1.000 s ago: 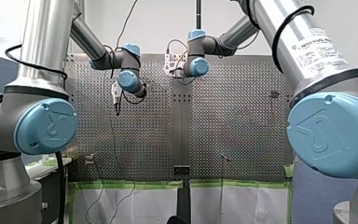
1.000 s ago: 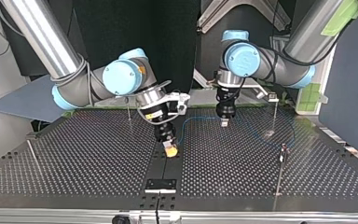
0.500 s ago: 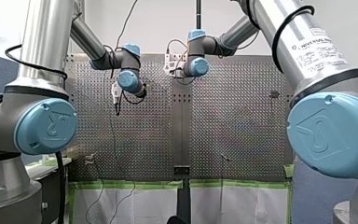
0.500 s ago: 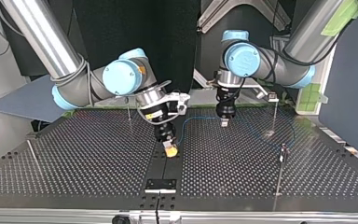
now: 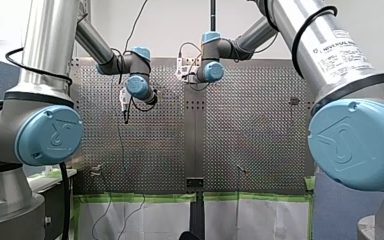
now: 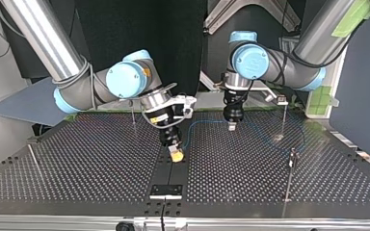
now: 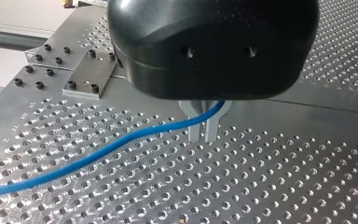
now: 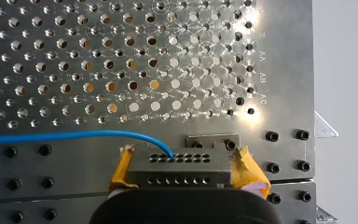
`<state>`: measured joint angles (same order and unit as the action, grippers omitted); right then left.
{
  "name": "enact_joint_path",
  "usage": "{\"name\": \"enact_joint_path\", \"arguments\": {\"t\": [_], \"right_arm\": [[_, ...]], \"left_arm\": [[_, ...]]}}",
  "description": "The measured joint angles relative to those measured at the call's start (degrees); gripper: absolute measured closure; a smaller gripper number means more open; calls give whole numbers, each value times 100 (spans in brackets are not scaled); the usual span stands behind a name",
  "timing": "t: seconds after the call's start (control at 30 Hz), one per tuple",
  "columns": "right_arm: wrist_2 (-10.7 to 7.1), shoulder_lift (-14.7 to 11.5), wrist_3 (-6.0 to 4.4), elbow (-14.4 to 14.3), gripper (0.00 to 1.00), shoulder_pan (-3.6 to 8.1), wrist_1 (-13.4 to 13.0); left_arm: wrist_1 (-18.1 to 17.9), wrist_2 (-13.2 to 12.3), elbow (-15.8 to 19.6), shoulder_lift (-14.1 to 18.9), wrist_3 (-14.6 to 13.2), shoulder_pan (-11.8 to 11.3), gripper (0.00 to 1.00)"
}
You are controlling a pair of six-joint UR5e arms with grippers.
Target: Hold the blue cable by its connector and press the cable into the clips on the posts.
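Observation:
The blue cable (image 6: 207, 122) lies in a loose curve over the perforated table (image 6: 86, 163). Its grey connector (image 8: 182, 170), a block with rows of small holes, sits between the yellow pads (image 8: 249, 170) of my right gripper (image 8: 182, 173), which is shut on it. In the top view my right gripper (image 6: 176, 155) hangs low over the table's middle seam. My left gripper (image 7: 204, 133) has its metal fingers slightly apart by the blue cable (image 7: 121, 142), not holding it, just above the plate. In the top view my left gripper (image 6: 231, 127) stands behind and to the right of the right one.
Thin posts with clips stand at the top view's right, one at the back (image 6: 284, 113) and one nearer the front (image 6: 291, 171). Two more posts (image 6: 133, 113) (image 6: 33, 161) stand at its left. A black bracket (image 6: 166, 191) sits at the front middle.

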<state>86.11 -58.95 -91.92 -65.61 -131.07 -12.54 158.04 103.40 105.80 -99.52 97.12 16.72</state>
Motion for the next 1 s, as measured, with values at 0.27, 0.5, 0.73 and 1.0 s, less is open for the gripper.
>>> {"name": "enact_joint_path", "arguments": {"t": [0.27, 0.5, 0.73, 1.0], "right_arm": [[6, 0, 0, -16, 57, 15, -6], [27, -2, -1, -85, 57, 75, -27], [38, -2, -1, -117, 57, 105, -37], [78, -3, -2, -205, 57, 120, -92]], "left_arm": [[0, 0, 0, 0, 0, 0, 100], [0, 0, 0, 0, 0, 0, 100], [0, 0, 0, 0, 0, 0, 100], [0, 0, 0, 0, 0, 0, 100]]}}
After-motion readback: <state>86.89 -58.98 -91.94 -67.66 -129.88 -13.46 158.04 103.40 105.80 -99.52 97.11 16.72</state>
